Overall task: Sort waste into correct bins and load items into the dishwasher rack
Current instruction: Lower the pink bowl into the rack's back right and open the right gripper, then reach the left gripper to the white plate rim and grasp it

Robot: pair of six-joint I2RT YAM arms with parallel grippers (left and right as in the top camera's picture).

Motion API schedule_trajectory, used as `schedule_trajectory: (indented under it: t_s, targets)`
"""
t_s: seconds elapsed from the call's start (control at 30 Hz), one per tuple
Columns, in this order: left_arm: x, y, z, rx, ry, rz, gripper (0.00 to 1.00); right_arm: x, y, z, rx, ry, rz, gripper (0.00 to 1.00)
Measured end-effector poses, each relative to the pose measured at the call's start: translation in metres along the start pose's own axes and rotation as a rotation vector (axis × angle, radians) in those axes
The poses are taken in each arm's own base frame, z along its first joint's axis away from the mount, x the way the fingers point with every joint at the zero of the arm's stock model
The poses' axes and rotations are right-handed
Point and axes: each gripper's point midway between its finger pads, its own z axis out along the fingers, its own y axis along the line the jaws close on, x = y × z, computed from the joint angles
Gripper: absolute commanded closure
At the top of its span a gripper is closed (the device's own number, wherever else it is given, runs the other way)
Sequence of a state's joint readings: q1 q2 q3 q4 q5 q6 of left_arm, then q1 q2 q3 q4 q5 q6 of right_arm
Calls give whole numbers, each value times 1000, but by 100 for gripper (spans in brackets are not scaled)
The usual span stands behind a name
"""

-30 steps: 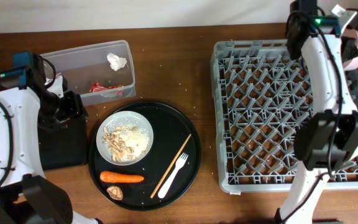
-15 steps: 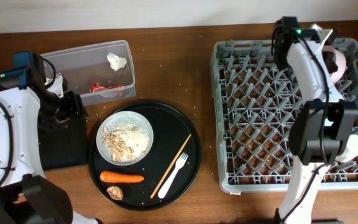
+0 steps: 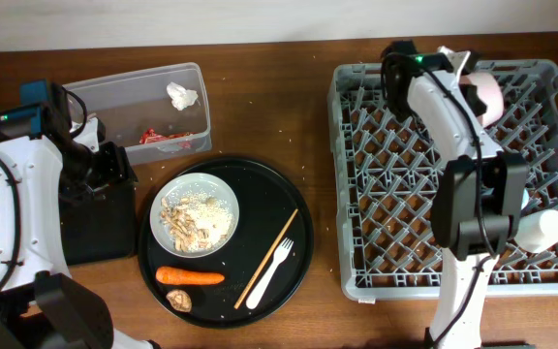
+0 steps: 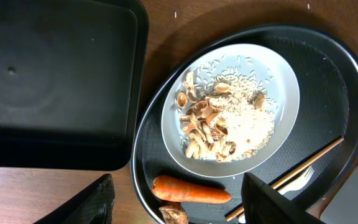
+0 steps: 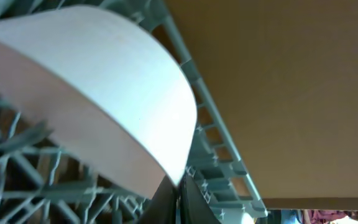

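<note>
Right gripper [image 5: 174,200] is clamped shut on the rim of the bowl [image 5: 92,93]. Its wrist view only catches the fingertips at the bottom edge, so we can't see much of the pinch. The bowl's tipped on edge just inside the far rim of the rack [image 3: 341,174]. From overhead the arm hides a strip of the rack, and a cup [image 3: 542,229] peeks out behind it on the right.

Left gripper [image 4: 176,198] hangs open with nothing in it, over the black tray [image 4: 55,74] on the left. Beside that, the round tray [image 4: 347,81] carries the plate [image 4: 284,81] of scraps [image 4: 210,124], the carrot [image 4: 191,190] and the chopstick [image 4: 303,165]. The lump [image 4: 174,216] is cut off by the frame. Far left, the tub [image 3: 95,97] holds the tissue [image 3: 182,95] and wrapper [image 3: 158,138].
</note>
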State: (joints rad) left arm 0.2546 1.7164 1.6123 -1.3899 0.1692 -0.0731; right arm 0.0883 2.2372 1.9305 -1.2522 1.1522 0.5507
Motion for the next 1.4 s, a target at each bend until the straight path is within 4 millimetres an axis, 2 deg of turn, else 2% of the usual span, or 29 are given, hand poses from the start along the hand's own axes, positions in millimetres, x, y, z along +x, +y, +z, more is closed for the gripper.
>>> schedule_trajectory:
  t_s: [0.3, 0.47, 0.7, 0.77, 0.83, 0.9, 0.93, 1.0, 1.13, 1.3, 1.4]
  targets:
    - [0, 0, 0, 0, 0, 0, 35, 31, 15, -3, -116, 132, -97, 94]
    - [0, 0, 0, 0, 0, 0, 35, 46, 29, -16, -195, 187, -141, 79]
    - [0, 0, 0, 0, 0, 0, 35, 68, 49, -41, -321, 264, -197, 77]
    - [0, 0, 0, 0, -1, 0, 35, 69, 47, -47, -351, 277, -187, 71]
    - [0, 0, 0, 0, 0, 0, 34, 64, 34, -56, -390, 271, -151, 56]
    - [0, 0, 0, 0, 0, 0, 33, 52, 9, -71, -449, 247, -78, 29]
    - [0, 0, 0, 0, 0, 0, 28, 47, -7, -77, -479, 235, -32, 22]
    - [0, 0, 0, 0, 0, -3, 25, 38, -50, -87, -555, 221, 84, 22]
    - [1, 0, 0, -1, 3, -4, 25, 40, -98, -87, -696, 243, 161, 22]
    - [4, -2, 0, -2, 16, 0, 25, 62, -119, -79, -857, 365, 162, 22]
    - [7, -15, 2, 1, 24, 42, 25, 79, -127, -75, -920, 455, 151, 22]
